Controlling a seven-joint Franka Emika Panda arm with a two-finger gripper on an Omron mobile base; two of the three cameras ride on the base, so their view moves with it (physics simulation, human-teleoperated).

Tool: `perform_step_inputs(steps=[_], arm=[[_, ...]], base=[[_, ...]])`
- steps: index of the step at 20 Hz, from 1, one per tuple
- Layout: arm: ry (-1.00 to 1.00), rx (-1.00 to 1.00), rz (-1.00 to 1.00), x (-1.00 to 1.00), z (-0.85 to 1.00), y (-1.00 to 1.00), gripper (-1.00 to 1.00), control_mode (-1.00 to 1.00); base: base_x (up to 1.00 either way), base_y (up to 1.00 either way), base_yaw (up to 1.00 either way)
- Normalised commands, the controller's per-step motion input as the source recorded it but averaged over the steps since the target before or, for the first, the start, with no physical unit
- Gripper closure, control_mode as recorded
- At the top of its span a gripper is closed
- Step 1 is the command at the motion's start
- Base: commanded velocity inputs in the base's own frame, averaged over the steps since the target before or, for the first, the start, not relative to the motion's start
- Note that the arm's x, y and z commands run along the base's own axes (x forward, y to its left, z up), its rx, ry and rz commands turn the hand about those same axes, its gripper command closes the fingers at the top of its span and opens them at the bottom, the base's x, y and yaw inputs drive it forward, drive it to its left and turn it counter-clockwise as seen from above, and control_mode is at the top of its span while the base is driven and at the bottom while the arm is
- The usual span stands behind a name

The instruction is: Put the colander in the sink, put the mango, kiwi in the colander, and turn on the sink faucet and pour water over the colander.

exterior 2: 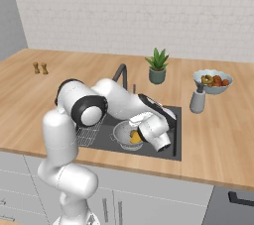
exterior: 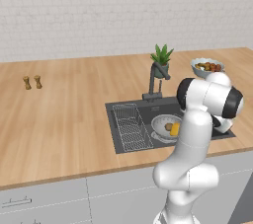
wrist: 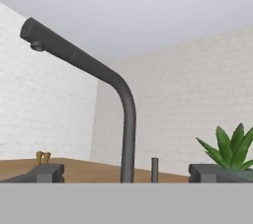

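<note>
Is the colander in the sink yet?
Yes: the colander sits in the sink, holding the mango and kiwi.

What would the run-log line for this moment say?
colander: in sink | mango, kiwi: in colander | tool: open, above the sink, facing sink faucet | water: none seen

We see a white brick wall (exterior: 99, 6) behind a light wooden worktop (exterior: 64, 114), with pale grey cabinet fronts (exterior: 49, 198) below and even, soft light.
</note>
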Motion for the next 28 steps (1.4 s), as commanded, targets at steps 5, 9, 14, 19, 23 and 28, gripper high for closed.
perform_step_inputs(steps=[5,9,14,19,23,28], arm=[[0.0,0.0,-0.02,0.25,-0.07,0.12,-1.0,-1.0],[0.0,0.0,0.0,0.29,-0.14,0.11,-1.0,-1.0],[0.0,0.0,0.0,0.24,-0.05,0.08,-1.0,-1.0],[0.0,0.0,0.0,0.28,0.0,0.13,-1.0,-1.0],[0.0,0.0,0.0,0.25,0.0,0.18,-1.0,-1.0],[0.0,0.0,0.0,0.25,0.0,0.17,-1.0,-1.0]], base=[[0.0,0.0,0.0],[0.0,0.0,0.0],[0.0,0.0,0.0],[0.0,0.0,0.0],[0.0,0.0,0.0],[0.0,0.0,0.0]])
